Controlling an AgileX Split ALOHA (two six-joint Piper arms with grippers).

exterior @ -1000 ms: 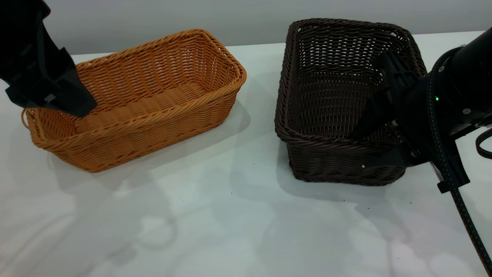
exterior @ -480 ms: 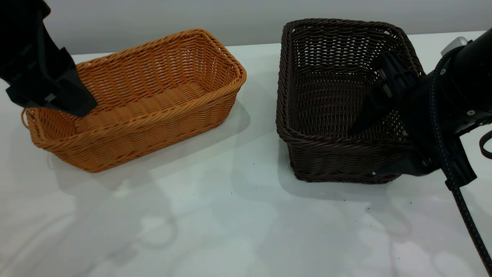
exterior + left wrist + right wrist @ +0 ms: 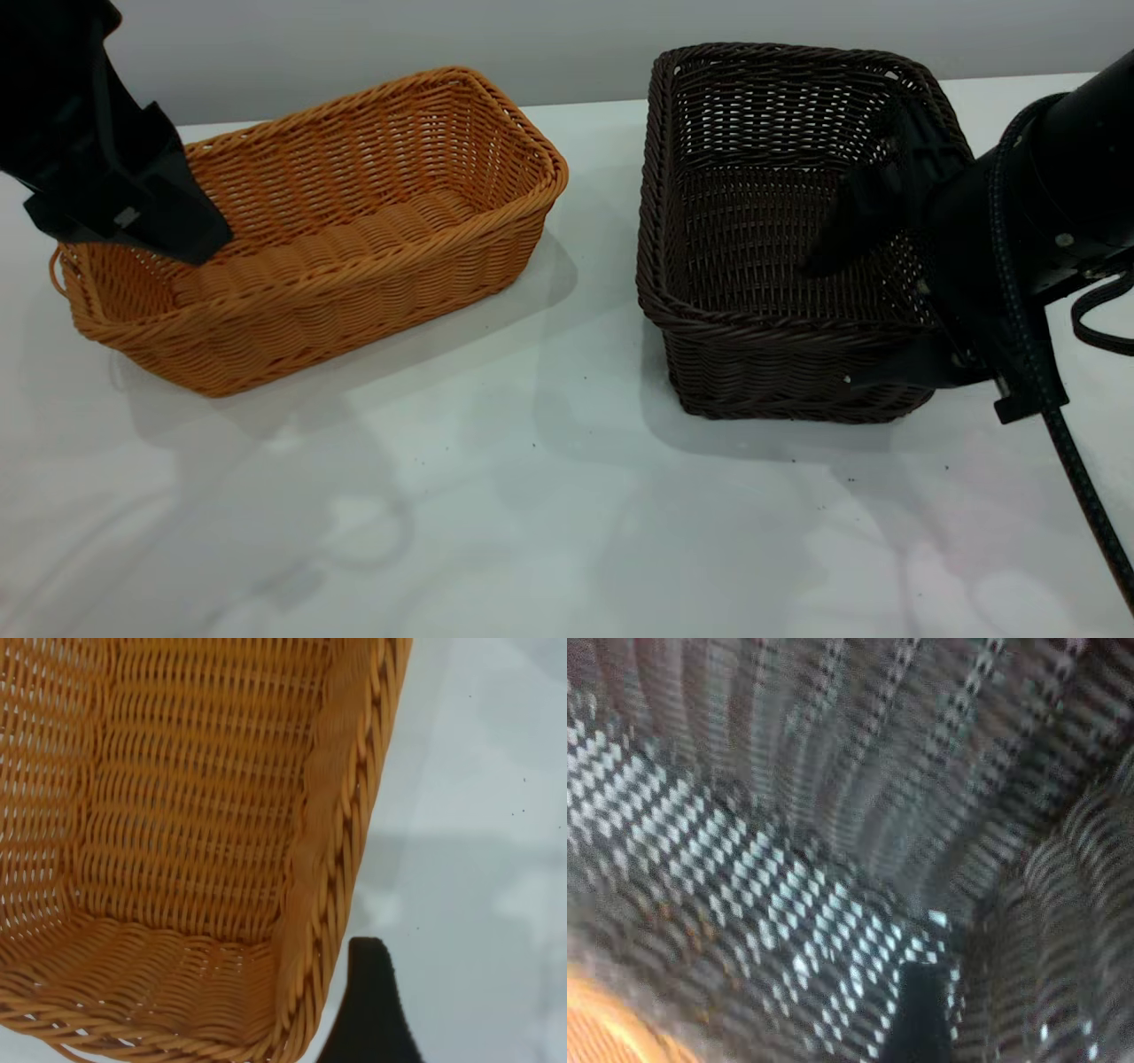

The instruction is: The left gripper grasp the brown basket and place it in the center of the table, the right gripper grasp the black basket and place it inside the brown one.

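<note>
Straddling the right wall of the black basket, the right gripper has one finger inside the basket and one outside along the near-right corner; the jaws are spread around the wall, and they have not yet pinched it. In the right wrist view the dark weave fills the picture, with one dark fingertip against it. The black basket stands on the right part of the table.

At the far left, the left gripper is set over the left end of the brown basket. One finger is seen outside the braided rim in the left wrist view; the other is hidden, so its hold cannot be told. The brown basket lies left of centre, well apart from the black one, and has not yet been brought to the middle.

Both baskets are judged light and fairly stiff, though open wicker may flex and tilt when lifted by one wall. The braided rim is the firmest place to be pinched, the ribbed weave giving grip. Since the two look similar in size, nesting is expected to be tight, and a level, well-aligned descent would be needed.
</note>
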